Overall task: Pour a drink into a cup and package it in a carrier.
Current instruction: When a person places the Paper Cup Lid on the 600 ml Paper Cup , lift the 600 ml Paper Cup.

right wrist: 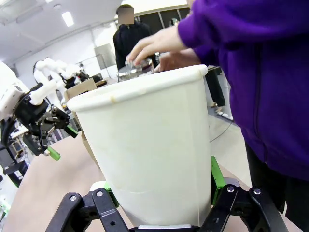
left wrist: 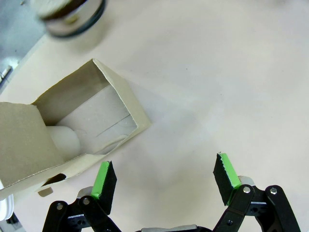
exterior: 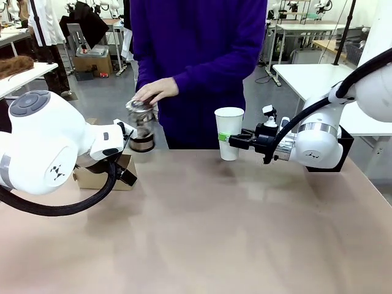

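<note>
Pre-pour: right hand (exterior: 228, 139) is pinching the paper cup (exterior: 229, 122) at the counter's (exterior: 202, 226) far edge, left hand (left wrist: 165, 164) is hovering spread by the carrier (left wrist: 96, 111); I reckon the coffee jug (exterior: 142, 128) needs tipping in next.

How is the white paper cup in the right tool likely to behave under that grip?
The white paper cup looks thin-walled, so it would probably dent if the right tool squeezed harder. If empty, it is likely very light. It tapers to a narrower base, so it may tip easily when nudged.
</note>
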